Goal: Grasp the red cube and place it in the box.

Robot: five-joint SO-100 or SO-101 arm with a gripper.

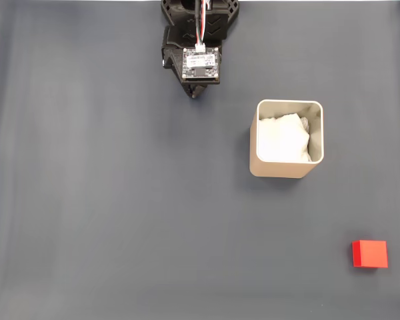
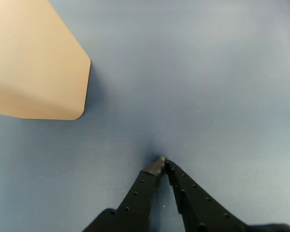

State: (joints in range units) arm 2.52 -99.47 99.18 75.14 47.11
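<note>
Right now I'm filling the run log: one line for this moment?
gripper shut, empty | red cube on mat, untouched | box upright, paper inside

The fixed view looks straight down from high up. The wrist view sits low, close to the table. Both show the beige square box (image 1: 286, 168) (image 2: 34, 63).

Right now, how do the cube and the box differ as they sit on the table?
The cube is bright red; the box is beige. The cube is solid and clearly smaller; the box is open-topped, with white paper inside. The cube lies near the fixed view's lower right corner; the box sits mid-right, nearer the arm. Both rest on the grey table, untouched.
</note>
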